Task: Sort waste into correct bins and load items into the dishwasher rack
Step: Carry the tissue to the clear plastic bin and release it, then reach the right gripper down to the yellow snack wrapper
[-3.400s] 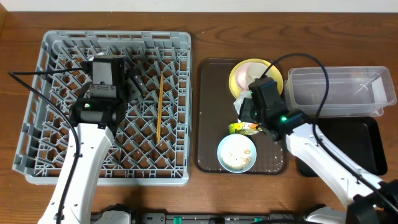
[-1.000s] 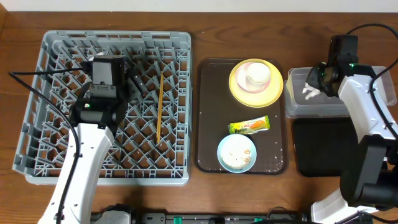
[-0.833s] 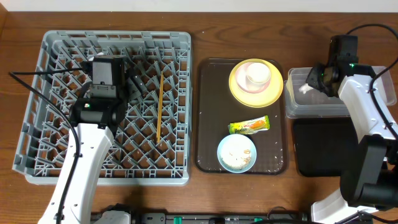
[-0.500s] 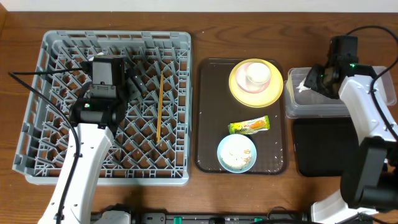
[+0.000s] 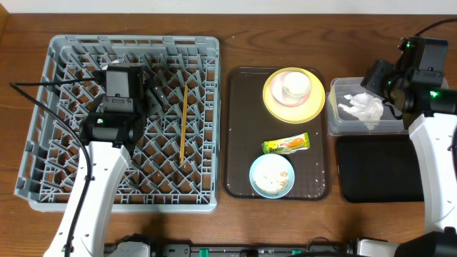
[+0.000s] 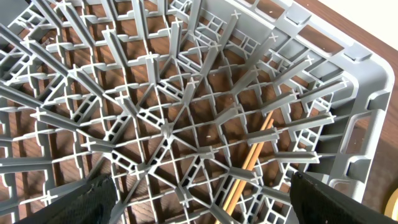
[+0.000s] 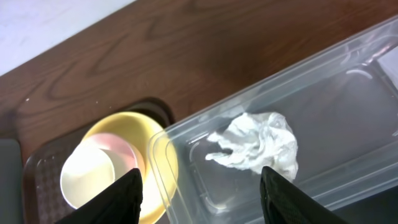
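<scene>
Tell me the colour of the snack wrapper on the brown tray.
The snack wrapper is yellow-green with some orange, best seen in the overhead view.

Napkin (image 5: 362, 108) in clear tub (image 5: 335, 127), far right.
Wrapper (image 5: 285, 144) and blue bowl (image 5: 272, 175) on brown tray (image 5: 240, 143); chopsticks (image 5: 183, 121) lie in rack (image 5: 64, 193).

My left arm (image 5: 93, 178), right arm (image 5: 437, 153): white tubes. Behind black fingers (image 7: 121, 193): black boxes (image 5: 121, 86), green lights (image 5: 100, 120), thin black cables (image 5: 44, 108).
</scene>
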Robot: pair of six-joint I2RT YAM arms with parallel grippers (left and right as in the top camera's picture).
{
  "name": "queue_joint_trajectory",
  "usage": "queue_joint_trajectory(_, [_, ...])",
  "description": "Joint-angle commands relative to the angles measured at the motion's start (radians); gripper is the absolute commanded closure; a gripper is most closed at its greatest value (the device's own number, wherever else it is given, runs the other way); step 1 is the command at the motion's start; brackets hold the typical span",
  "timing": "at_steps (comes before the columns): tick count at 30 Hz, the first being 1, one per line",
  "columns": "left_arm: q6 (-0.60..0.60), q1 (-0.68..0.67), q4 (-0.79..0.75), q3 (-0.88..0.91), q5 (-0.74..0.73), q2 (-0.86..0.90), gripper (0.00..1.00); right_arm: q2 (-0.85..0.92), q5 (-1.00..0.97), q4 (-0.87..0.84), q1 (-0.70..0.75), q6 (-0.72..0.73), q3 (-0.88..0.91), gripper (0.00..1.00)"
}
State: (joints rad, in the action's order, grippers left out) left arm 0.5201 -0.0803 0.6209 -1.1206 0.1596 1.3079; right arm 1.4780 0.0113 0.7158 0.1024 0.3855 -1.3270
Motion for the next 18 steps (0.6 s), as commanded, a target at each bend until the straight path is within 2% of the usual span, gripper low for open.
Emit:
queue_joint_trajectory(1, [-0.002, 0.003, -0.001, -0.009, 0.001, -0.002, 0.09, 0.003, 0.088, 0.023, 0.011, 0.042, -0.013, 0.43])
queue_joint_trajectory(4, [-0.002, 0.003, -0.001, -0.009, 0.001, -0.002, 0.09, 0.007, 0.198, 0.029, -0.032, 0.048, -0.012, 0.45])
queue_joint_trajectory(6, [-0.002, 0.003, -0.001, -0.009, 0.001, -0.002, 0.09, 0.013, 0.234, 0.03, -0.079, 0.048, -0.011, 0.5])
queue_joint_trajectory(10, [-0.002, 0.003, -0.001, -0.009, 0.001, -0.002, 0.09, 0.032, 0.209, 0.035, -0.224, 0.069, -0.006, 0.51])
queue_joint_trajectory(15, [-0.002, 0.003, -0.001, -0.009, 0.001, -0.002, 0.09, 0.093, 0.042, 0.046, -0.433, 0.078, 0.0, 0.49])
queue_joint_trajectory(18, [-0.002, 0.003, -0.001, -0.009, 0.001, -0.002, 0.09, 0.147, -0.126, 0.091, -0.55, 0.145, 0.0, 0.47])
